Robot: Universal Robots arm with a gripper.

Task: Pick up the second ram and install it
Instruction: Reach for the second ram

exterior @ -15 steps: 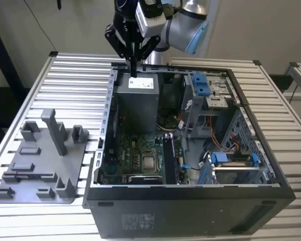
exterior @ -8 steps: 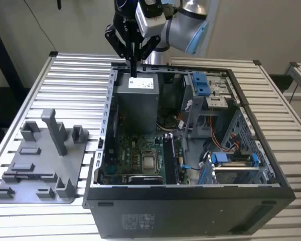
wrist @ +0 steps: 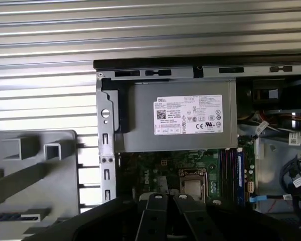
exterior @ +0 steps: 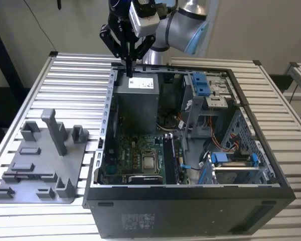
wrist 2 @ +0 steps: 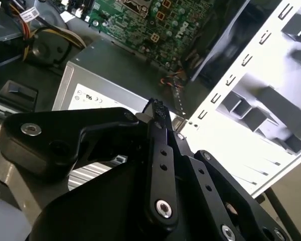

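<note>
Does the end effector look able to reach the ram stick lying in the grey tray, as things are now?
Probably yes. The ram lies in the grey tray outside the case, open from above; the end effector, over the power supply, has free space above. The tray's tall post stands close.

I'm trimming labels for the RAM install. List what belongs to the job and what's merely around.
Job:
second ram, lying in the grey fixture tray
gripper
motherboard

Merely around:
power supply
blue drive brackets
slatted table
</note>
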